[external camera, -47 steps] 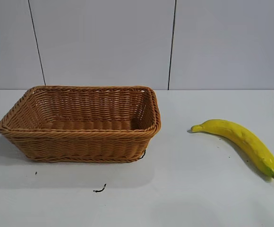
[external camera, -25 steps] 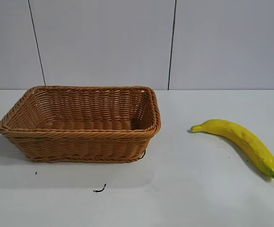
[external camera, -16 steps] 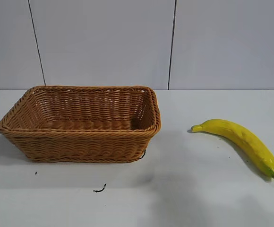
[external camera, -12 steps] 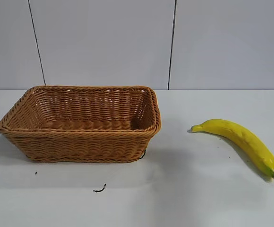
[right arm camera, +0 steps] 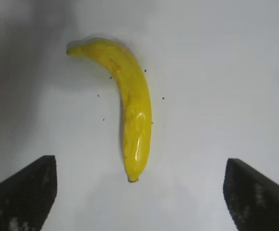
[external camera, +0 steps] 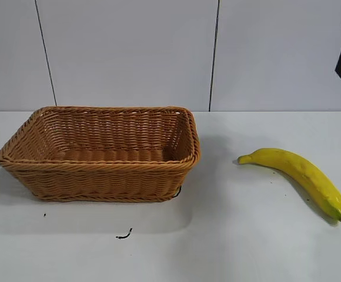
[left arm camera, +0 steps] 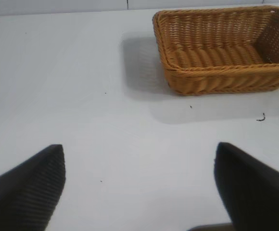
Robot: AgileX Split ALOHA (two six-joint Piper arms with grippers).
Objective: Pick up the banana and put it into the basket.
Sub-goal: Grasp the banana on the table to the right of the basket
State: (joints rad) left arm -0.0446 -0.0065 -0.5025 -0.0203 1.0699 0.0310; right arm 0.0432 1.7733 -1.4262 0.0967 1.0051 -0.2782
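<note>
Left gripper (left arm camera: 139,187) hangs wide open and empty off the left of the tan-brown woven wicker basket (external camera: 100,154) on the white counter (external camera: 229,235), the long curved bright yellow banana (external camera: 300,176) lies right of that basket, and right gripper (right arm camera: 139,192) hovers above it, fingers spread wide, holding nothing.

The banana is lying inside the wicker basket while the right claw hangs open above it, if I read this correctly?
Not quite: the banana lies on the white table, to the right of the basket and apart from it, as the exterior view shows. The basket holds nothing. The right claw does hang open above the banana.
</note>
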